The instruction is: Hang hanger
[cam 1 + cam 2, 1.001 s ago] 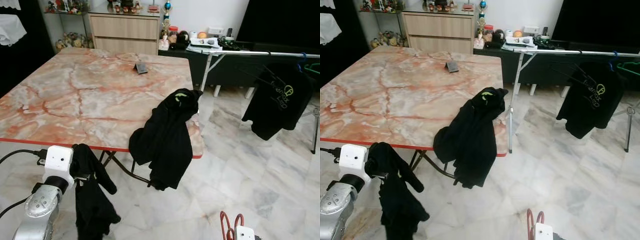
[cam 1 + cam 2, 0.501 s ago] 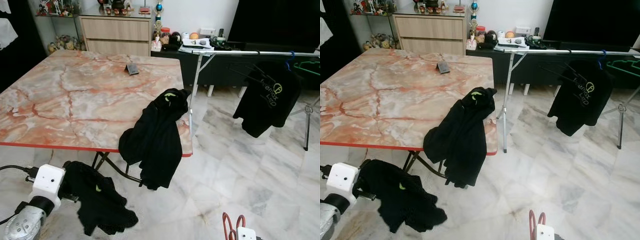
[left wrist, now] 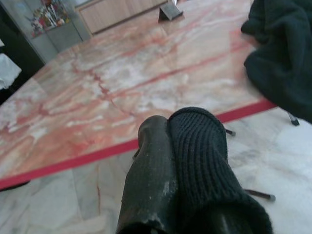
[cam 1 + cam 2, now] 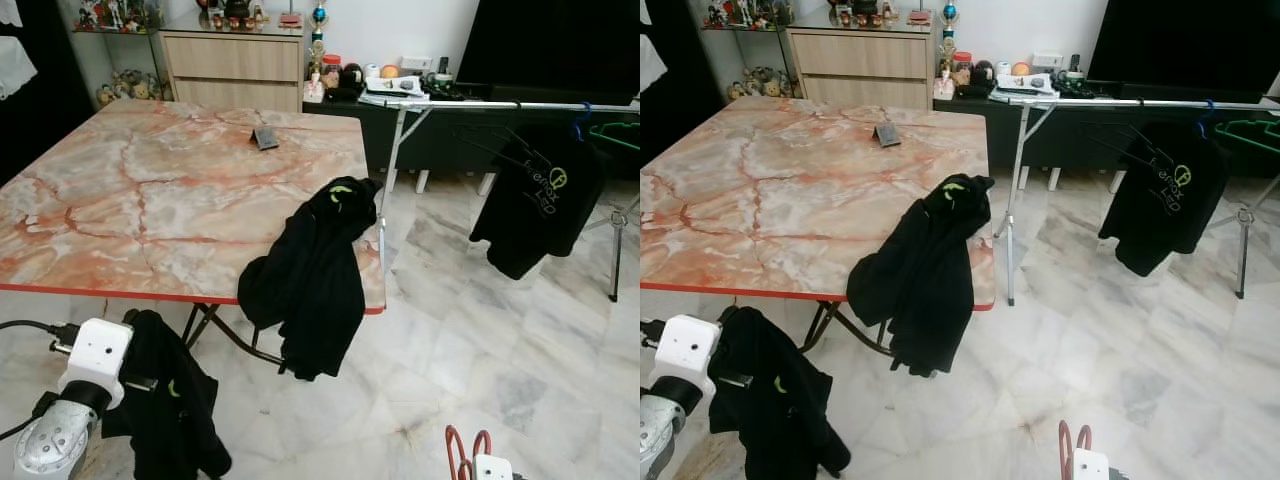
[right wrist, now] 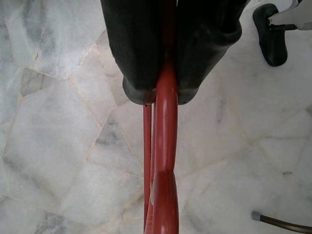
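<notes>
**Red hanger in my right grip, black garment in my left**

My right gripper (image 5: 163,95) is low at my right side, over the pale marble floor (image 4: 520,340). Its two black fingers (image 5: 134,53) are pressed together on the red hanger (image 5: 165,161), which runs out past the fingertips; from my head I see the hanger's red loops (image 4: 462,452) poking up beside my white wrist housing.

My left gripper (image 3: 168,122) is held low in front of the table (image 4: 150,190), near its red-edged front side. One black finger (image 3: 148,170) is pressed against ribbed black knit (image 3: 202,161), so my left jaws are clamped on the black garment (image 4: 165,405), which hangs down from my wrist toward the floor, with a small yellow-green mark on the cloth.

A second black top (image 4: 315,280) is draped over the table's front right corner, half on the pinkish marble top and half hanging off the edge. A small dark object (image 4: 265,138) sits farther back on the tabletop.

To my right stands a metal clothes rail (image 4: 500,105). A black shirt with a printed logo (image 4: 540,200) hangs on it from a blue hook, and a green hanger (image 4: 618,132) sits at the rail's far end. Behind the table are a wooden cabinet (image 4: 235,65) and a dark low unit with small items on it.
</notes>
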Controlling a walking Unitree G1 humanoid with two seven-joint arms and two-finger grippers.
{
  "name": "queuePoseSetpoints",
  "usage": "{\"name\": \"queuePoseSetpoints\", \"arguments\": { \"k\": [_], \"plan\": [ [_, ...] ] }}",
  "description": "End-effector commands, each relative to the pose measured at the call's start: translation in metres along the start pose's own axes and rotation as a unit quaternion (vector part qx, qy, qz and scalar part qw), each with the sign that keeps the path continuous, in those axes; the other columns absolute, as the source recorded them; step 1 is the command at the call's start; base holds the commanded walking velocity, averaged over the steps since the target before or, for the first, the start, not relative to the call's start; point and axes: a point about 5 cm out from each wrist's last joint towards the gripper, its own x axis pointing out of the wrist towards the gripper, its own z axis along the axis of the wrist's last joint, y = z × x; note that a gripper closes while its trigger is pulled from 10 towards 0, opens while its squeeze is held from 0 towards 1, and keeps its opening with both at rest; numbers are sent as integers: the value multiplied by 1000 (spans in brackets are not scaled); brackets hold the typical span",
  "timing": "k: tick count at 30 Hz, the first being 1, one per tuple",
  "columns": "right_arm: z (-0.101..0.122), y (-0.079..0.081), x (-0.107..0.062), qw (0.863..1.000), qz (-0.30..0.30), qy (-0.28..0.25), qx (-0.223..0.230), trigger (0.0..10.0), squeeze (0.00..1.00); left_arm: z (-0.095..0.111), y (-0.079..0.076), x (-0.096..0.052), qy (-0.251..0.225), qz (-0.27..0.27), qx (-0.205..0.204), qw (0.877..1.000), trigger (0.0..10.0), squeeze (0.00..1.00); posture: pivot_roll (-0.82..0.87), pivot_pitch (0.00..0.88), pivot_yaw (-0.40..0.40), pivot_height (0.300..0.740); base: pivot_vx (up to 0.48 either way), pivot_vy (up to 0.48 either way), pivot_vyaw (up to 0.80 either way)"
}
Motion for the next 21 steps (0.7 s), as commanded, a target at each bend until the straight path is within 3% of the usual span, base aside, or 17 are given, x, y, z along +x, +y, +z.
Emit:
{"name": "queuePoseSetpoints", "arguments": {
  "k": [1, 12, 14, 21],
  "plan": [
    [2, -1, 0, 1000, -3, -4, 12, 10000, 0, 13, 2, 10, -27, 1, 9, 1000, 10000, 0, 72, 0, -31, 740, 0, 0, 0],
    [4, 0, 0, 1000, -2, -5, 16, 10000, 0, 48, 21, 38, -76, 19, -7, 997, 10000, 0, 68, 0, -28, 740, 280, 0, 0],
    [4, 1, 0, 1000, -2, -6, 17, 10000, 0, 69, 33, 52, -103, 22, 4, 994, 10000, 0, 68, 0, -29, 740, 426, 0, 0],
    [5, 1, 1, 1000, -2, -7, 18, 10000, 0, 100, 52, 71, -133, 40, 8, 990, 10000, 0, 61, 0, -26, 740, 431, 0, 0]
  ]
}}
